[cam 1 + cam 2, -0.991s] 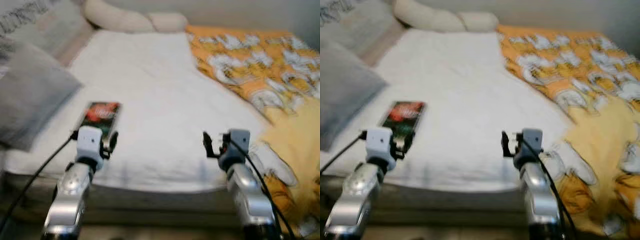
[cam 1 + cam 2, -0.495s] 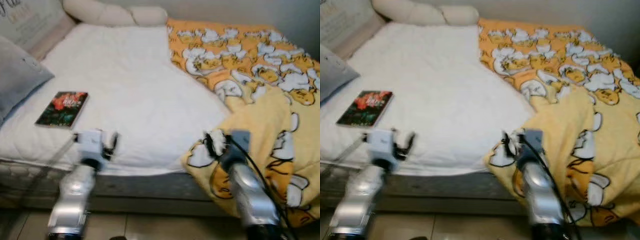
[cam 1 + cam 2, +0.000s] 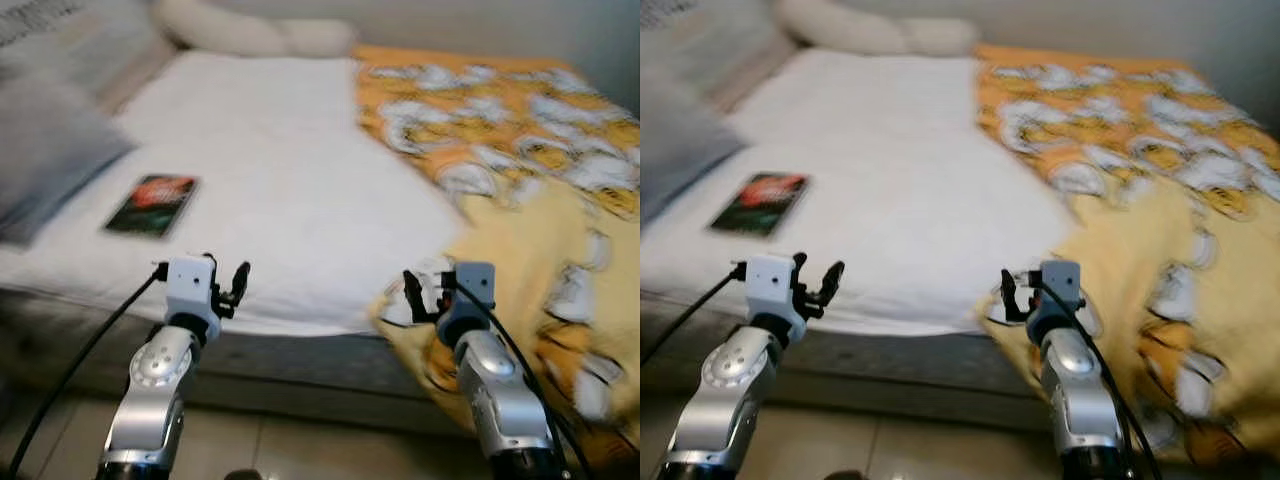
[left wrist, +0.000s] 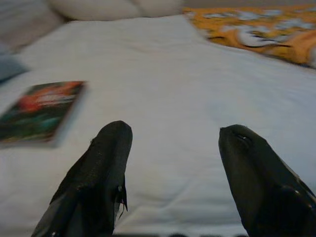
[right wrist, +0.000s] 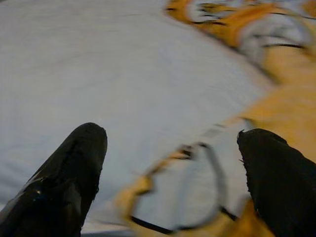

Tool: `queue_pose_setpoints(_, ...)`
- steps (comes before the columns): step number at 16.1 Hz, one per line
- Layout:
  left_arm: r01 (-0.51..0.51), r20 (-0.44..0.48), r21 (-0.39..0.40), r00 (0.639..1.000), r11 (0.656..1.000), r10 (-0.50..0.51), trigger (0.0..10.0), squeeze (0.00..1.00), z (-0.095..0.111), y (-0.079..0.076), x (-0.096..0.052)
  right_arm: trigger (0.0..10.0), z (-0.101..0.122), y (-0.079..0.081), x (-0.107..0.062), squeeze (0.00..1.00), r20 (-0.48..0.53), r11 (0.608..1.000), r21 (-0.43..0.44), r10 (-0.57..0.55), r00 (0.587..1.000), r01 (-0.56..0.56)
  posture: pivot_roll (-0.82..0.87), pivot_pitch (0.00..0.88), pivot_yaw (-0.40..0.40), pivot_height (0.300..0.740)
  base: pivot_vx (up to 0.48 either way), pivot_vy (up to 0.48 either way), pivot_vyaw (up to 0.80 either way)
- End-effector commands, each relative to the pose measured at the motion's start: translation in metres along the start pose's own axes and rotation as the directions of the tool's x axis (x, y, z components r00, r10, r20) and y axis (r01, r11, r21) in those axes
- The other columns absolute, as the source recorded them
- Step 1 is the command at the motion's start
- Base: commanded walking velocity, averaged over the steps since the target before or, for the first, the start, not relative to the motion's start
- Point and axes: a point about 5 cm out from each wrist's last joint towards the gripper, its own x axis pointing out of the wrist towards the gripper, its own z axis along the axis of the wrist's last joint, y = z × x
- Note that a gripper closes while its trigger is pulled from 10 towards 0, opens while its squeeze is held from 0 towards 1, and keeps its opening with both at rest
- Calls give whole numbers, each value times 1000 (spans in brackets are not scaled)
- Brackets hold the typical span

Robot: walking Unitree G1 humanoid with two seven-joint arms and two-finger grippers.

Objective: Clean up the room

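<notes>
We stood at the foot of a bed (image 3: 290, 190) whose white quilted cover was bare across most of its width. A book (image 3: 152, 205) with a dark cover and red print lay flat on that cover, towards our left and a little in from the near edge, well apart from anything else. In the left wrist view the same book (image 4: 39, 111) sat beyond and to one side of the fingers. Over the right half of the bed spread an orange and yellow blanket (image 3: 520, 150) printed with white cartoon figures; its near part spilled off the mattress edge and hung down towards the tiled floor (image 3: 330, 450). At the head lay a long cream pillow (image 3: 250, 35), and a grey cushion (image 3: 50, 160) rested at the far left, though the blur left its outline soft, so we took it for a cushion only.

Our left gripper (image 3: 238, 285) hovered in front of the mattress edge, nearer than the book, its jaws spread and holding nothing. Our right gripper (image 3: 412, 295) hung at the same height before the drooping blanket corner, its jaws likewise spread wide and empty, with the blanket's printed fold (image 5: 197, 197) showing between the fingers in the wrist view.
</notes>
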Motion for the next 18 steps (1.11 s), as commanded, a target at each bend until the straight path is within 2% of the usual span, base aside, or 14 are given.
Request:
queue_pose_setpoints(1,-3,9,-3,1000,1000,3,10000,0,2,2,1,10000,5,-2,2,0,10,1000,12,-16,1000,16,34,0,-9,740,326,0,0)
queue_pose_setpoints(6,8,3,-3,1000,1000,-8,10000,0,1,1,0,10000,3,-2,2,0,-3,1000,18,-7,1000,7,33,0,-11,740,325,0,0)
queue_pose_setpoints(9,10,4,-5,1000,1000,-10,10000,0,1,0,1,10000,2,-1,2,0,-12,1000,19,-1,1000,2,32,0,-12,740,324,0,-756)
queue_pose_setpoints(11,15,-1,-2,1000,1000,-15,10000,0,0,0,1,10000,2,-2,2,0,-14,1000,12,-3,1000,3,31,0,-12,740,279,0,0)
queue_pose_setpoints(16,73,-27,13,997,997,-73,10000,0,-4,-4,-3,10000,-3,-2,2,0,-59,1000,-5,0,998,0,31,0,-16,740,0,0,0)
queue_pose_setpoints(17,81,-30,15,996,997,-81,10000,0,-5,-5,-3,10000,-4,-2,2,204,-66,1000,-4,0,998,0,31,0,-17,740,0,0,0)
queue_pose_setpoints(18,113,-40,28,993,993,-112,10000,0,-6,-6,-4,10000,-5,-3,2,1000,-83,1000,-6,-3,997,3,31,0,-18,740,0,0,0)
